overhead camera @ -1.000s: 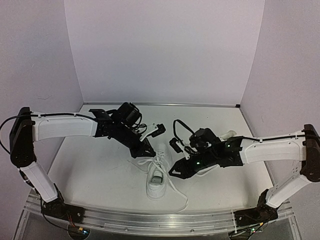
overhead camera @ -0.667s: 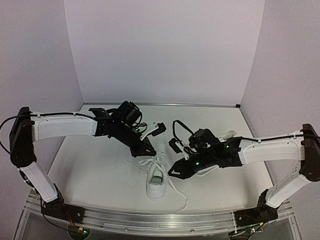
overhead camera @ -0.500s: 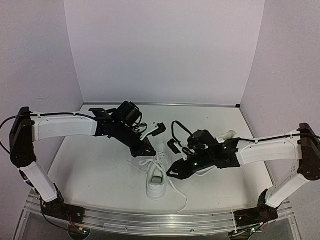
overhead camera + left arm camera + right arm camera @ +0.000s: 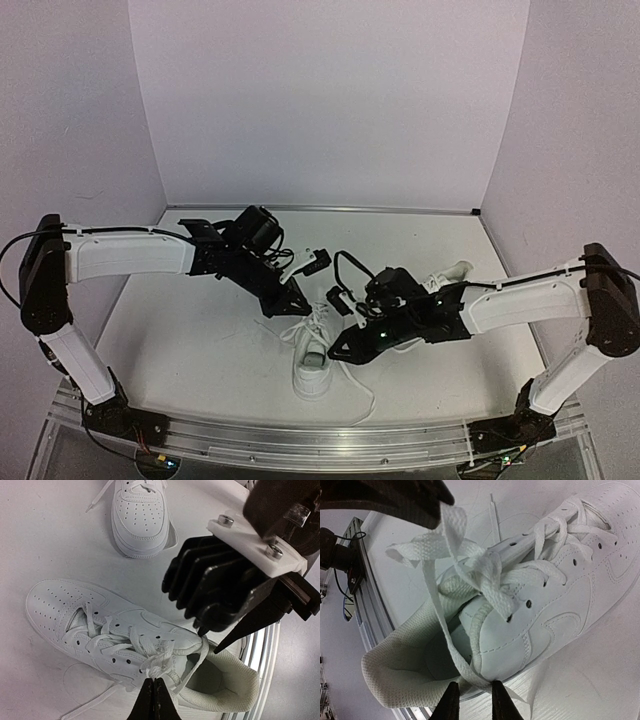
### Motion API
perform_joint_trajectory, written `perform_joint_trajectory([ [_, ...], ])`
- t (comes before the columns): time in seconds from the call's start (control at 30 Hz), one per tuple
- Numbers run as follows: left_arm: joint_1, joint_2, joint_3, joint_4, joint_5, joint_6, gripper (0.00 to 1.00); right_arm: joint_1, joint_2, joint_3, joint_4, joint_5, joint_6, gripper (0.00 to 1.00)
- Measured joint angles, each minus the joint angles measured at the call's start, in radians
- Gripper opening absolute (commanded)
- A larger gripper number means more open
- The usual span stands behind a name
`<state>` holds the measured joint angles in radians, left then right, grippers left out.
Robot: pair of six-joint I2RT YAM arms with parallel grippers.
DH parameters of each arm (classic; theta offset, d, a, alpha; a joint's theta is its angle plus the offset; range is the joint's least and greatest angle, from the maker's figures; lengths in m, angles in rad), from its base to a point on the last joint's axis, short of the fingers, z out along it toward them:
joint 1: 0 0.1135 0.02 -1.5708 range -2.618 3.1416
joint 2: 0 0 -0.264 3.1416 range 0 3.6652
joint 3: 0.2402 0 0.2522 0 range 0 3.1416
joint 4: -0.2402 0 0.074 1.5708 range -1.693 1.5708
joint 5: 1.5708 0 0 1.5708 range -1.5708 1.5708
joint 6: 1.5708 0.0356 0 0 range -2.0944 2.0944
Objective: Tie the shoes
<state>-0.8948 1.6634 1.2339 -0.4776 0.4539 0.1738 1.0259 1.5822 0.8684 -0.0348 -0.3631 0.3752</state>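
Observation:
One white sneaker lies between the arms, heel toward the near edge; the wrist views show it as the shoe and the shoe. My left gripper is shut on a bunch of its white lace above the tongue and holds it up; in the right wrist view that gripper pinches the lace. My right gripper is open at the shoe's heel side, with a flat lace strand running between its fingers. The other shoe lies farther back.
The second sneaker is partly hidden behind my right arm. A loose lace end trails toward the table's metal front rail. Purple walls close in the back and both sides. The two grippers are close together over the shoe.
My right arm has slid left and nearer to the shoe's heel, and its jaws have narrowed. The left gripper has stayed shut on the lace, almost still.

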Motion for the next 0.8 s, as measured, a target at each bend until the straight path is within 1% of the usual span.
perform_joint_trajectory([
  [0.07, 0.0, 0.0, 0.0, 0.003, 0.001, 0.0, 0.0, 0.002, -0.003, 0.001, 0.0, 0.0, 0.003, 0.04],
  [0.13, 0.0, 0.0, -0.001, 0.007, 0.006, -0.001, 0.0, 0.002, -0.011, 0.001, -0.001, 0.001, 0.006, 0.0],
  [0.6, 0.0, 0.0, -0.004, 0.016, 0.015, -0.019, 0.0, 0.002, -0.061, 0.039, -0.027, 0.013, 0.004, 0.0],
  [0.8, 0.0, -0.004, -0.006, 0.029, 0.02, -0.03, 0.0, 0.003, -0.06, 0.085, -0.033, 0.025, 0.004, 0.0],
])
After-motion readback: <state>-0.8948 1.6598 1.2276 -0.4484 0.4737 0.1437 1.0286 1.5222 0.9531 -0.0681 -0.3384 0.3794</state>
